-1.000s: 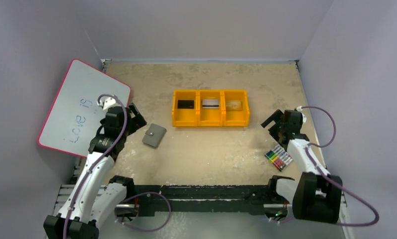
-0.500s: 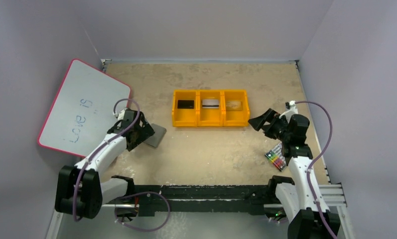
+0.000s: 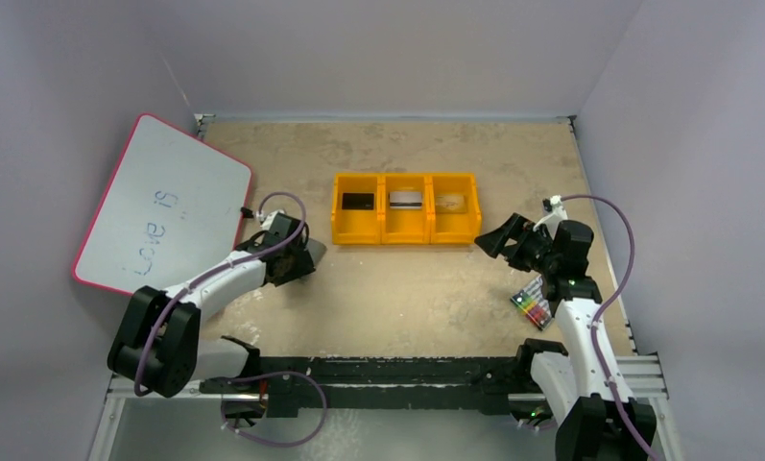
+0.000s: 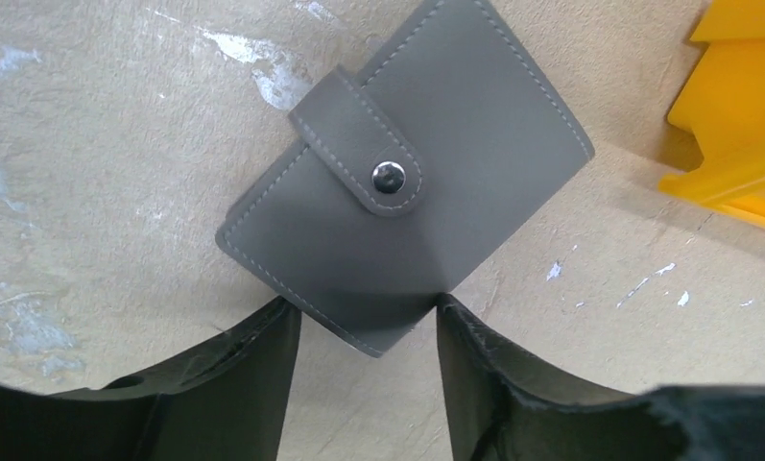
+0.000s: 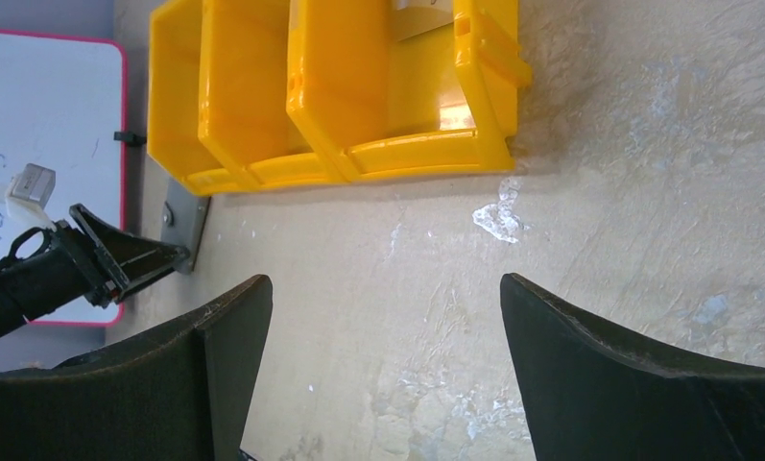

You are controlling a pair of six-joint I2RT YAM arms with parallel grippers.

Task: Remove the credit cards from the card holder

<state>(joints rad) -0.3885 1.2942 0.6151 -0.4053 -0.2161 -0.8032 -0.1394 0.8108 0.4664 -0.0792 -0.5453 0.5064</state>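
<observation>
Card holder [image 4: 455, 125] snapped shut, flat on bench [image 3: 407, 288] just left of yellow bin tray [image 3: 405, 236]. Left gripper [image 4: 367, 309] jaws apart astride its near corner; right gripper [image 5: 383, 288] jaws wide, empty. Likely light, pliable; pinch edge.

The left arm [image 3: 215, 283] extends low, placing the left gripper [image 4: 364, 317] just beside the near-left corner of the yellow three-part plastic bin tray [image 3: 404, 234], jaws partly apart. The right gripper [image 3: 501, 235] faces the tray's right end, jaws wide.
</observation>
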